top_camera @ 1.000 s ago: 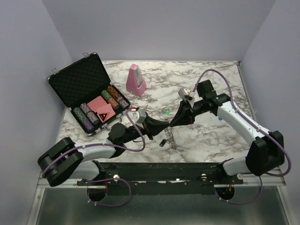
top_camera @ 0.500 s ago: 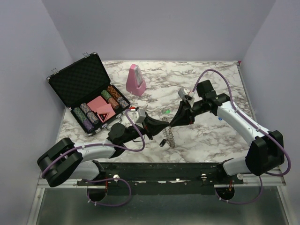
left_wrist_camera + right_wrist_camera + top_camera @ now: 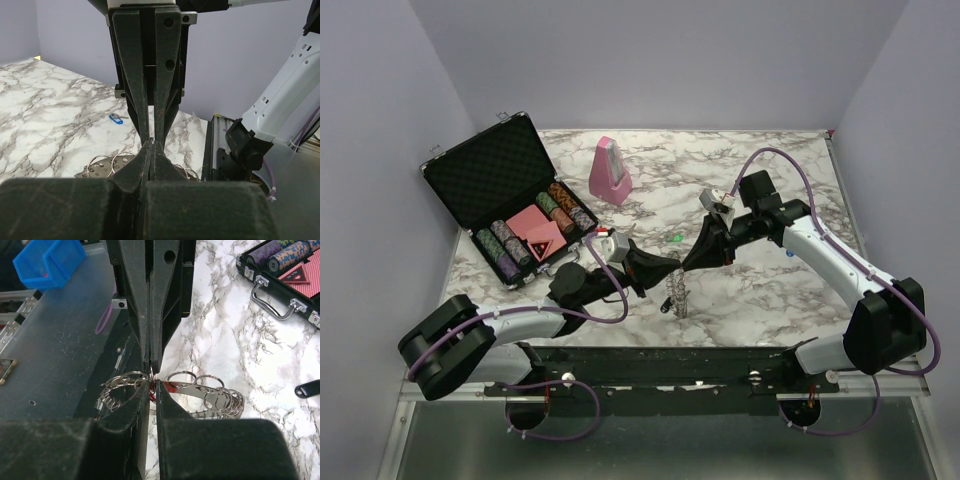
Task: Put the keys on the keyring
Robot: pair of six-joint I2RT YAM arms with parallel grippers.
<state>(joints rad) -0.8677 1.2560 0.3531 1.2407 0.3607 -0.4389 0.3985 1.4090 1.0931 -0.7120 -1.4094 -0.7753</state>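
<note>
Left gripper: clenched fully, its tip pressed against the right one's. Compared with a second ago it has not moved.
Right gripper: unmoved over the last second. It is clenched down to a thin slit on the rim of the keyring, not released.
Keyring: hangs just below the two meeting tips, as a bundle of small loops. It has swung a little toward the left gripper's side since a second ago. I judge this to be the threading step, with the ring held up while a loop is worked at the tips.
Black key: lies on the table below the tips, apart from the bundle, so it is not yet on the ring.
Blue key: lies on the table behind the right gripper, well apart from the ring. It also remains to be done.
Red sliver: sits right beside the right gripper's slit, against the ring wire. It may be a red key head.
Hard to make out: whether the left gripper pinches the loop at its tip or only touches it. Both wrist views are blocked low down by their own blurred fingers. In the top view the bundle partly covers the black key. I cannot tell whether any key already rides on the ring.
</note>
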